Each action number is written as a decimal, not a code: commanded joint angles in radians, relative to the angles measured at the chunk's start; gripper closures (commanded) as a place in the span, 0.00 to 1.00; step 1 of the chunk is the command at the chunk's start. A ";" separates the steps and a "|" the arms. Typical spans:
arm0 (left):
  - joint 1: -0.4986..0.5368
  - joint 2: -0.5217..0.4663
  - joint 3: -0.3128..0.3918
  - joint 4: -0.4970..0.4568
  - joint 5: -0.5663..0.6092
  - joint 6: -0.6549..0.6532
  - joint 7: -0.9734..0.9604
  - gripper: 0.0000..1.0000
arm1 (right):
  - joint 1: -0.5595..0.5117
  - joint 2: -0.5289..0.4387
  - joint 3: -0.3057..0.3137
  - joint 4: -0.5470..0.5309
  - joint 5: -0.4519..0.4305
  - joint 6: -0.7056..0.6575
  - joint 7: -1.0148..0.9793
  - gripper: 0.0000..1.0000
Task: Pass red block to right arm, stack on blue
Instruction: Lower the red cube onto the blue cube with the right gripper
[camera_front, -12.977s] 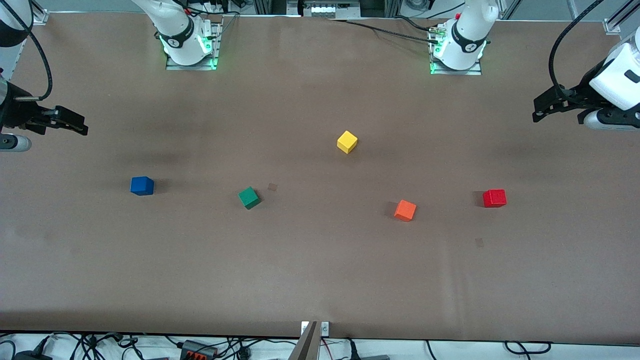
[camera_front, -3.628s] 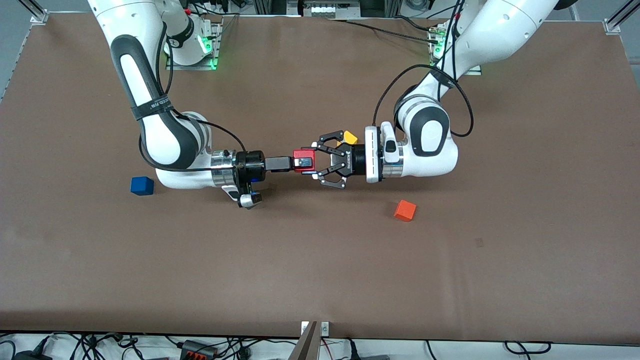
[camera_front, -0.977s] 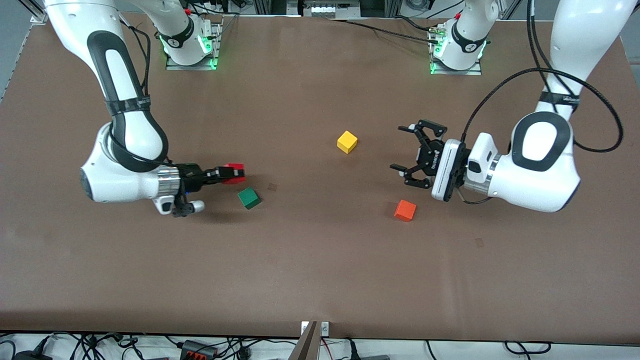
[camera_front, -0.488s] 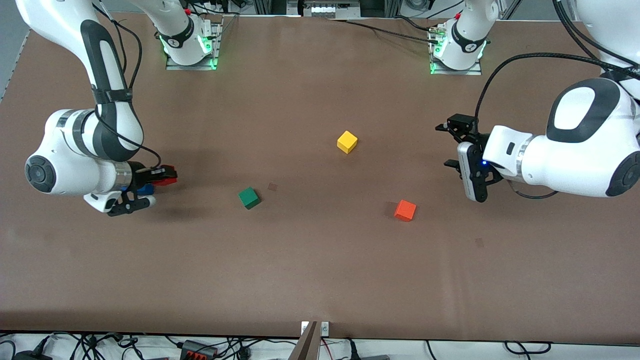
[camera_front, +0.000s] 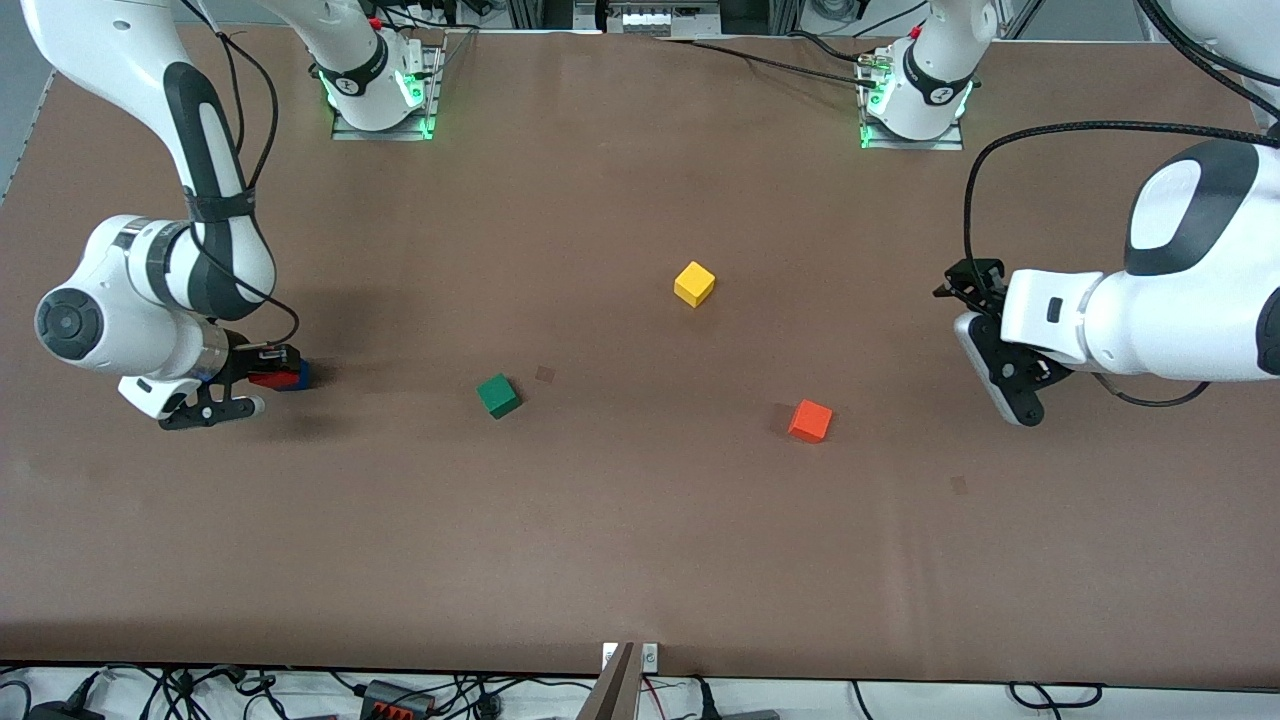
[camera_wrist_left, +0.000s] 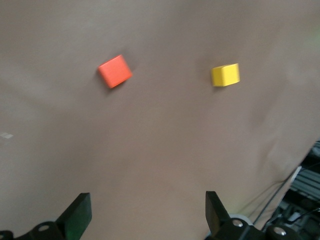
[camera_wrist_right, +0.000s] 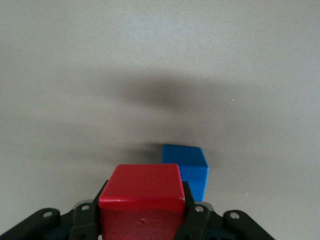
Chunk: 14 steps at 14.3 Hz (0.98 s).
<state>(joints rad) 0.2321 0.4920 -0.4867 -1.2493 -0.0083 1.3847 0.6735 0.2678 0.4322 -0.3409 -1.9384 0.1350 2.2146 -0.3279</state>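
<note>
My right gripper (camera_front: 268, 377) is shut on the red block (camera_front: 266, 378) and holds it low, just beside and partly over the blue cube (camera_front: 299, 375) toward the right arm's end of the table. In the right wrist view the red block (camera_wrist_right: 141, 200) sits between my black fingers (camera_wrist_right: 197, 215), with the blue cube (camera_wrist_right: 187, 167) just past it and off to one side. My left gripper (camera_front: 968, 285) is open and empty above the table toward the left arm's end. Its fingertips (camera_wrist_left: 80, 212) stand wide apart in the left wrist view.
A green cube (camera_front: 497, 395), a yellow cube (camera_front: 694, 284) and an orange cube (camera_front: 810, 421) lie on the brown table (camera_front: 640, 540). The left wrist view shows the orange cube (camera_wrist_left: 115, 71) and the yellow cube (camera_wrist_left: 225, 75).
My right gripper has carried the red block past the green cube to the blue cube and lowered it. My left arm has drawn back toward its end of the table.
</note>
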 joint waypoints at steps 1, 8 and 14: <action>-0.019 0.005 -0.006 0.028 0.126 -0.015 -0.018 0.00 | 0.013 -0.075 -0.006 -0.102 -0.041 0.066 0.001 1.00; -0.077 -0.065 0.141 0.080 0.182 0.002 -0.156 0.00 | -0.012 -0.055 -0.015 -0.102 -0.055 0.082 0.000 1.00; -0.212 -0.378 0.364 -0.318 0.036 0.278 -0.587 0.00 | -0.027 -0.024 -0.015 -0.100 -0.055 0.096 0.010 1.00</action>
<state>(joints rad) 0.0665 0.2689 -0.1907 -1.3555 0.0504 1.5505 0.1974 0.2487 0.4080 -0.3582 -2.0242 0.0981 2.2894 -0.3276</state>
